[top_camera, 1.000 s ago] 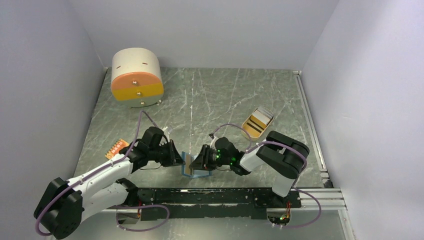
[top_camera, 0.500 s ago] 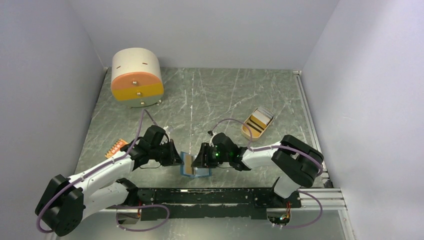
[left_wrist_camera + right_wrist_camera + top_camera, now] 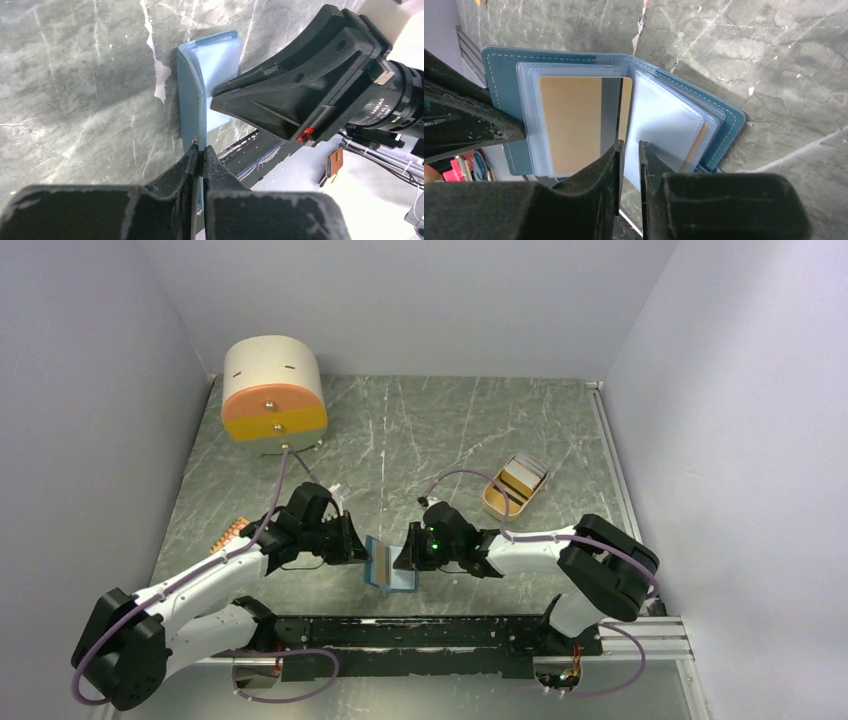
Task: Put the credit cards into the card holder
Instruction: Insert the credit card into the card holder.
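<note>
Arms reach inward from the near edge of the table (image 3: 450,430) and meet low over its front centre, wrists facing one another. Left gripper (image 3: 201,151) comes in from the left, low and slanting down. Its fingers are pressed together on the outer edge of the card holder (image 3: 504,62), pinching one blue cover. Right gripper (image 3: 630,150) comes in from the right, forearm stretched almost flat along the table. Its fingers stand a narrow slit apart, tips at the stripe-side edge of a credit card (image 3: 571,120), with clear sleeve between them.

Card holder: front centre of the table, between the two grippers, open like a book. In the left wrist view the pinched cover stands on edge or close to it. The other cover lies toward the right arm, with clear sleeves fanned between the two. The spine runs roughly near-to-far, slightly slanted in the overhead view.

Credit card: orange-yellow face with a dark stripe along one long side, seated in a clear sleeve against the pinched cover. Its long axis is parallel to the spine, stripe side toward the spine.

Elsewhere: tan tray (image 3: 497,502) holding further cards (image 3: 522,476), right rear of the table, well apart from both grippers.
</note>
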`<state>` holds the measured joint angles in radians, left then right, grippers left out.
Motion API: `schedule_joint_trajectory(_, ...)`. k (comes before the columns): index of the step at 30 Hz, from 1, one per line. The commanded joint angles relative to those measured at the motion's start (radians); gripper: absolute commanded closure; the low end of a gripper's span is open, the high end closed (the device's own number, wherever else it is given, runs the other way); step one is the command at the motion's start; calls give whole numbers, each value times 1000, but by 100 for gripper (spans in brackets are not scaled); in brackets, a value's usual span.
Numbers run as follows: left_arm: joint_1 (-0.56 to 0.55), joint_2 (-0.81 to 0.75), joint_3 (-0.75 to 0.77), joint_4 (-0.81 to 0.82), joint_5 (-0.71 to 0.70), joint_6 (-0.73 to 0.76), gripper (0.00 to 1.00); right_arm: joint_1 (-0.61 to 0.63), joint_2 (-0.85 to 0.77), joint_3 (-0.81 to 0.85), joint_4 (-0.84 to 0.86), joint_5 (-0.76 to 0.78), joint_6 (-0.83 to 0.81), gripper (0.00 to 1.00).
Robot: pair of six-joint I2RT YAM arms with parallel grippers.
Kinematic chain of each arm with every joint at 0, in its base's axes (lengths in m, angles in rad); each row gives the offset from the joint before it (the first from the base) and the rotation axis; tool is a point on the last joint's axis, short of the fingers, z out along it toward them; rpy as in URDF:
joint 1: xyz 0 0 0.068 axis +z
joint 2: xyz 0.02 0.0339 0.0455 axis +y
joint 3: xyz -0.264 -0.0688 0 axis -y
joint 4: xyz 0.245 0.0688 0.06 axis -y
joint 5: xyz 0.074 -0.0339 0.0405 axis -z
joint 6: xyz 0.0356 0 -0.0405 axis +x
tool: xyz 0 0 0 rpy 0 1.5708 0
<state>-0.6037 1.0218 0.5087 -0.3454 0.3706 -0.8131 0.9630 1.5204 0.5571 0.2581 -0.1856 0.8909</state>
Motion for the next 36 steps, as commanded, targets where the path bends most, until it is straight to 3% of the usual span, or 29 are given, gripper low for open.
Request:
schedule_joint_trajectory(1, 3, 21, 27, 67, 69, 9, 91, -3, 48, 7, 42, 25, -42, 79)
schedule_joint_trajectory(5, 4, 72, 5, 122, 92, 1, 91, -3, 116, 16, 89, 2, -39, 79)
schedule_joint_trajectory(8, 2, 104, 1, 131, 91, 8, 85, -2, 134, 4, 121, -5, -30, 80)
schedule_joint_trajectory(20, 2, 126, 18, 94, 26, 25, 75, -2, 102, 2, 98, 22, -42, 80)
schedule_joint_trajectory(22, 2, 139, 20, 95, 24, 30, 76, -2, 104, 0, 103, 19, -38, 80)
schedule_joint_trajectory(27, 2, 135, -3, 152, 61, 25, 91, -2, 106, -9, 116, 22, -34, 79)
schedule_joint_trajectory(32, 1, 118, -37, 253, 145, -1, 91, -1, 112, -23, 133, 33, -26, 77)
schedule_joint_trajectory(36, 2, 103, -55, 287, 162, -7, 85, -1, 121, -24, 138, 31, -28, 77)
